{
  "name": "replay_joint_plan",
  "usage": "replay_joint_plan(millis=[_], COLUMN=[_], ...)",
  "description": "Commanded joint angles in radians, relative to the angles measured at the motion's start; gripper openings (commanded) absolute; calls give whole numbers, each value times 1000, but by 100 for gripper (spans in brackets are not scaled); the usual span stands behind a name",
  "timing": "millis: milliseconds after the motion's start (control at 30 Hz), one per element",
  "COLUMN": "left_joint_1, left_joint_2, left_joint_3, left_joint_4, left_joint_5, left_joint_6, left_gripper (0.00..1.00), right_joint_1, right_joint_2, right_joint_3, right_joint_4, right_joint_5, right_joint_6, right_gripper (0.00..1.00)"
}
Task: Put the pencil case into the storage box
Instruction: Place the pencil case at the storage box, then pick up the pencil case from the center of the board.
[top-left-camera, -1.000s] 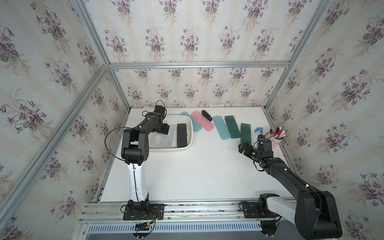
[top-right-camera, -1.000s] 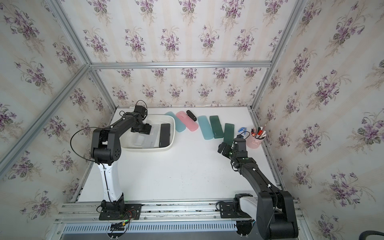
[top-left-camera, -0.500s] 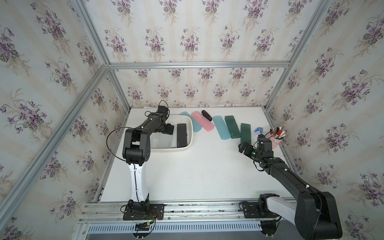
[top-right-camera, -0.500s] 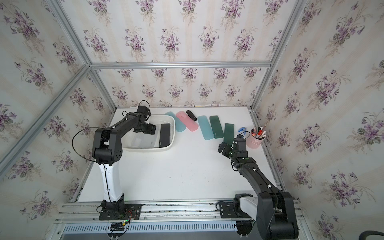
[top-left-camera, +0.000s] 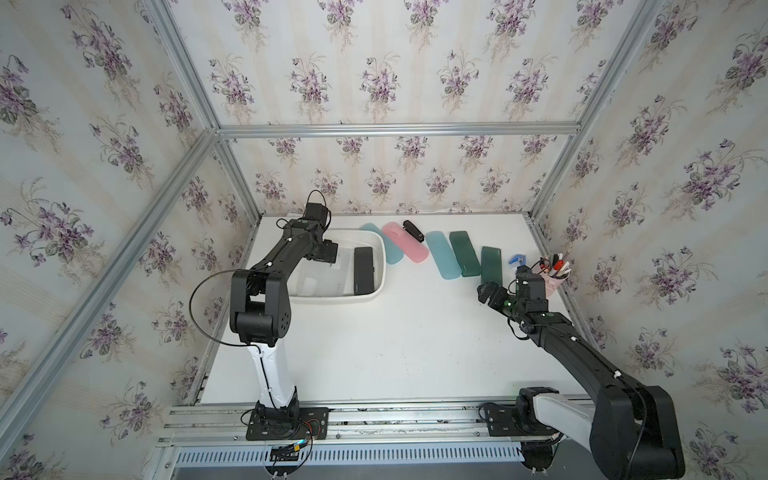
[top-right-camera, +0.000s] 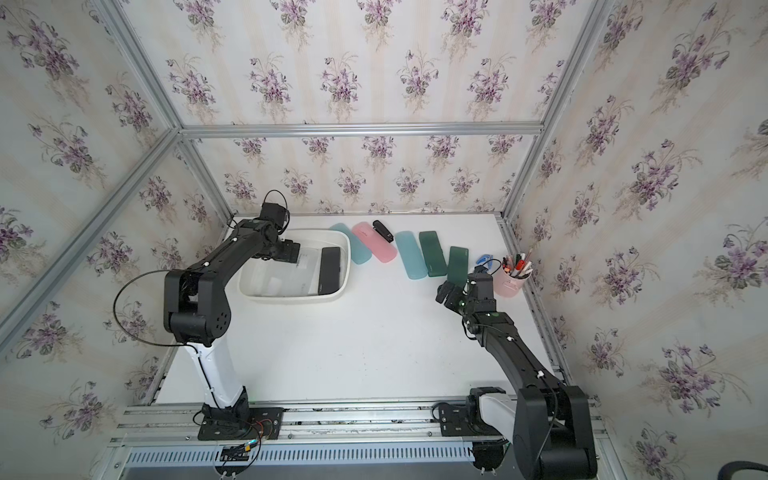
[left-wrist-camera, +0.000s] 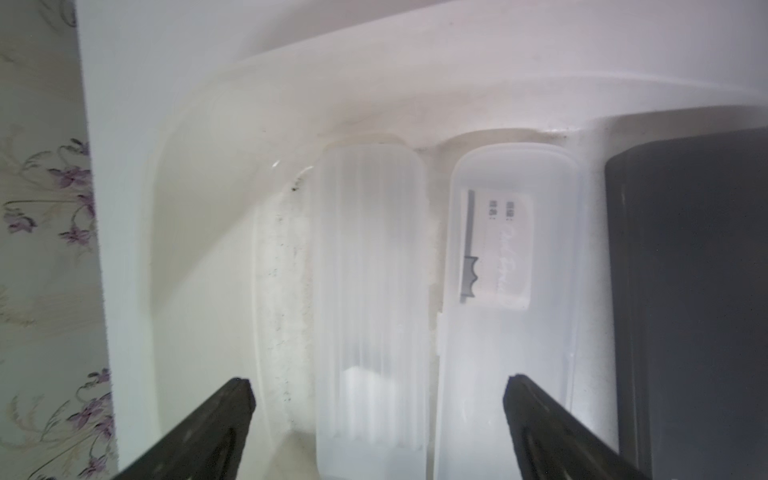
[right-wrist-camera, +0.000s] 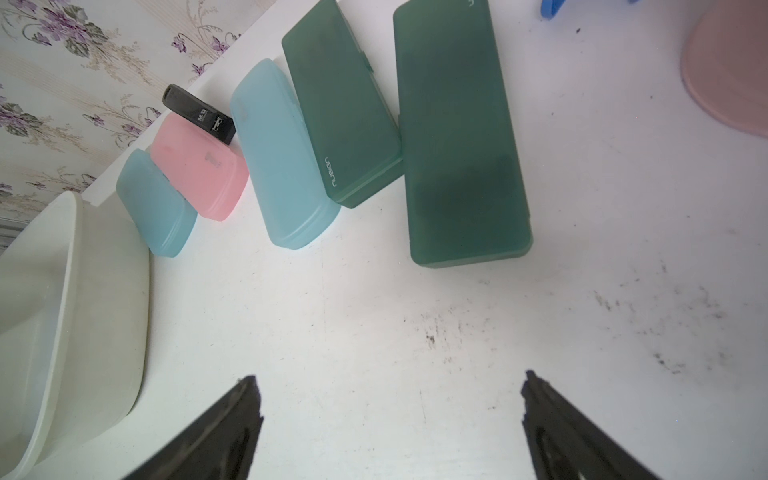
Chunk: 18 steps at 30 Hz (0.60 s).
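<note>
Left gripper (top-left-camera: 329, 254) wide open, nothing held, low over storage box (top-left-camera: 340, 297) at far left of counter (top-left-camera: 395, 353). Right below it, flat on box floor: clear ribbed pencil case (left-wrist-camera: 370, 291), beside it clear labelled case (left-wrist-camera: 511, 332), then black case (top-left-camera: 363, 270) along right wall. Right gripper (top-left-camera: 490, 291) wide open too, empty, hovering just near of dark green case (top-left-camera: 491, 266), pink cup (top-left-camera: 555, 282) to its right.

pink pen cup (top-right-camera: 510, 284) near blue clip (top-right-camera: 484, 259), black stapler (top-right-camera: 382, 231) well apart
</note>
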Motion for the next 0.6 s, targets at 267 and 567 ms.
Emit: replay_joint_plan(millis=[267, 567], left_joint_1=[120, 124], left_joint_2=[-96, -256], left_joint_3=[-47, -233], left_joint_4=[-111, -15], left_joint_5=[-40, 52], left_joint_6=[-118, -153], left_gripper=[99, 99], right_joint_1=[1, -1], right_joint_2=[261, 526], right_joint_3=[246, 532], right_joint_4=[-164, -235], right_joint_5=[206, 277], right_joint_6=[-187, -215], right_gripper=[100, 100])
